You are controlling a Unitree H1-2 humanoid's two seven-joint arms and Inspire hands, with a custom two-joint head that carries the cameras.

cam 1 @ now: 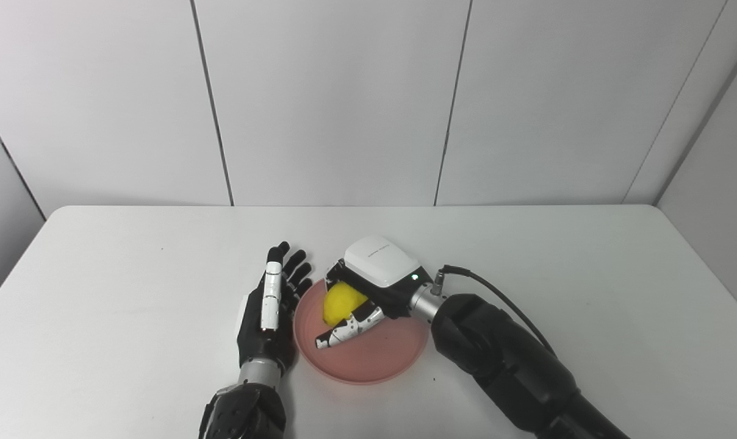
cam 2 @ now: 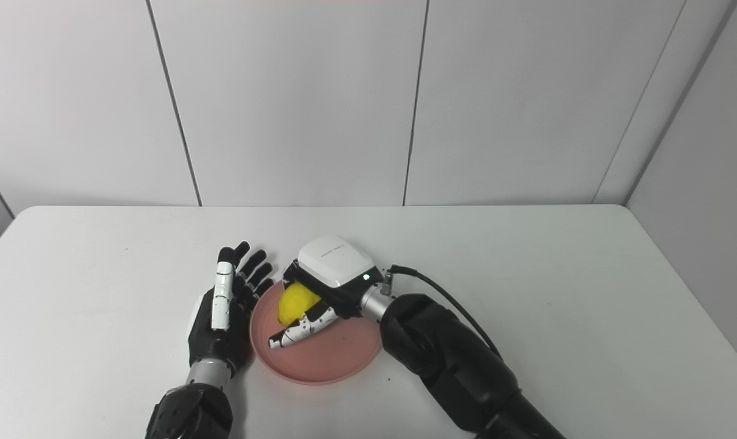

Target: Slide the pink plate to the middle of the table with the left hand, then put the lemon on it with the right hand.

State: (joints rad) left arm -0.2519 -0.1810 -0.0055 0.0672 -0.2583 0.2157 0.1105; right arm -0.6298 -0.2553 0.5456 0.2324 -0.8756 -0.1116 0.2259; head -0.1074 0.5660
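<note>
Right hand point(cam 1: 368, 286), low centre of frame, grips the lemon point(cam 1: 341, 302) directly over the pink plate point(cam 1: 368, 356); left hand point(cam 1: 271, 311) rests open beside its rim.

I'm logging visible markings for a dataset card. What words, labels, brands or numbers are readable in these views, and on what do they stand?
Right hand, white back cover: one short line of small grey print, too small and blurred to read.
Left hand: no text visible.
Pink plate, lemon, table and wall panels: no text or signs.
So nothing can be quoted.
</note>
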